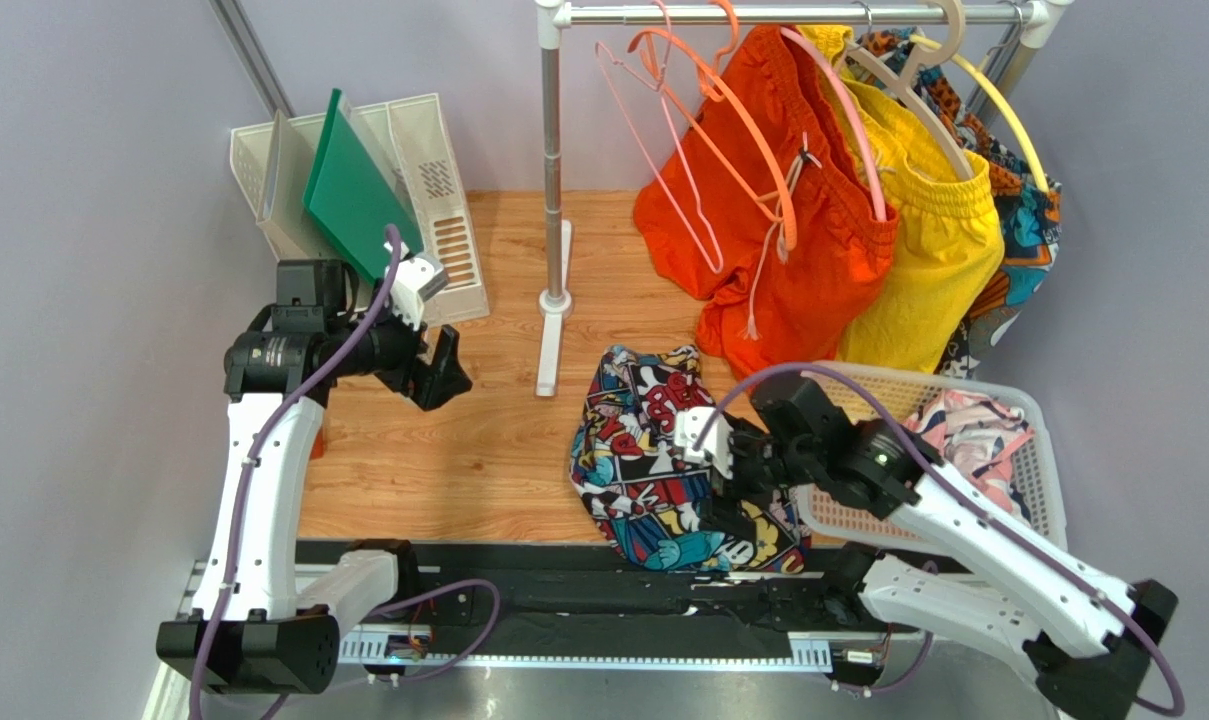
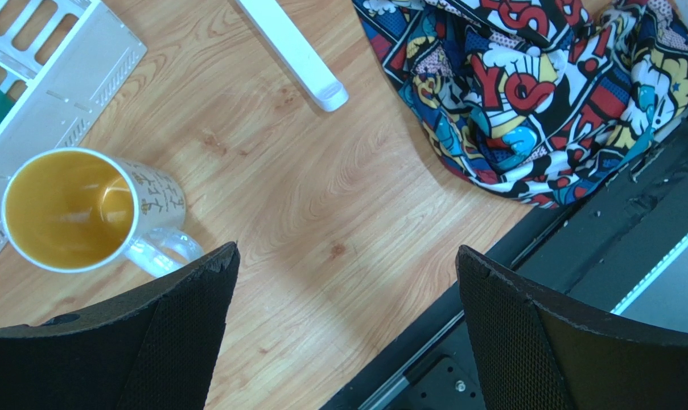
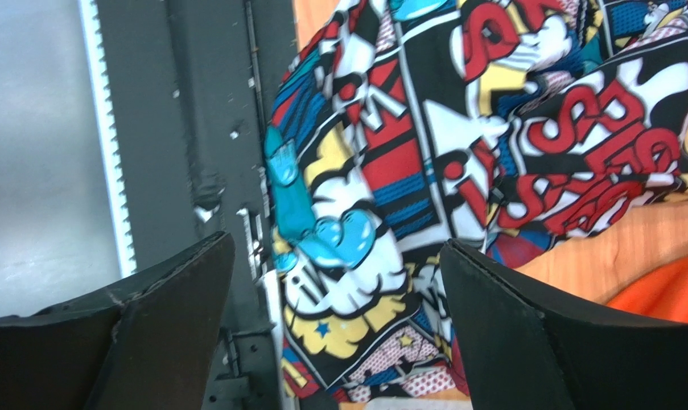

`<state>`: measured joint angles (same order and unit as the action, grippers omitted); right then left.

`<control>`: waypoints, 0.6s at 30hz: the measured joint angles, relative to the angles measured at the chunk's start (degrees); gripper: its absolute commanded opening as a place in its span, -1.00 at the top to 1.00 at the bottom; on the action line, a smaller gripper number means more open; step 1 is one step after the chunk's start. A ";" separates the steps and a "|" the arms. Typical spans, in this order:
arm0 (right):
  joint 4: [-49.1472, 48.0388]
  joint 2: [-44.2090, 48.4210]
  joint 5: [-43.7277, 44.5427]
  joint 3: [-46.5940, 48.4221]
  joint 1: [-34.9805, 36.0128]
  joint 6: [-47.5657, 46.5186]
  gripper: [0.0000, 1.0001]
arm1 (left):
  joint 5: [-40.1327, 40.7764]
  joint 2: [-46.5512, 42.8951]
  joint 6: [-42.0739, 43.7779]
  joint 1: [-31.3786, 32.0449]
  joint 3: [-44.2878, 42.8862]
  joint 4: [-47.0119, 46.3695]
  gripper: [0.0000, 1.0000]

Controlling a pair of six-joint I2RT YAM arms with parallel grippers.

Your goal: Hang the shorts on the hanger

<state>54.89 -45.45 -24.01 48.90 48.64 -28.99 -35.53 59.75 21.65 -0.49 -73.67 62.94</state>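
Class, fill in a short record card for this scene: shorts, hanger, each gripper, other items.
Shorts: comic-print, crumpled at the table's near edge
Hanger: thin, pink, hanging on the rail
Left gripper: open, above bare wood beside a mug
Right gripper: open, just over the shorts
Other: orange shorts and yellow shorts hanging on the rail

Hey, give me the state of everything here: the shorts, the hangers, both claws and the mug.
comic-print shorts: crumpled on the table, not hung.
pink hanger: on the rail, bare.
left claw: open, empty.
right claw: open, over the comic-print shorts.
mug: upright, looks empty.
orange shorts: hung on the rail.
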 measured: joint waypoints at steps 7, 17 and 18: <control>-10.58 -21.51 2.86 5.64 -0.02 -0.02 -0.64 | -0.22 0.35 1.14 0.00 0.22 0.66 -0.99; -14.05 -48.41 -0.31 23.28 1.77 1.40 0.01 | 1.62 -2.84 0.76 0.00 1.25 0.92 -0.99; -13.22 -50.97 -1.05 25.16 1.97 1.38 0.04 | 1.99 -2.99 0.76 0.00 1.25 0.98 -0.99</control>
<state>41.67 -96.42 -25.06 74.06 50.61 -27.62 -33.54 56.75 22.41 -0.49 -72.42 63.92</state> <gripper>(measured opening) 0.530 0.993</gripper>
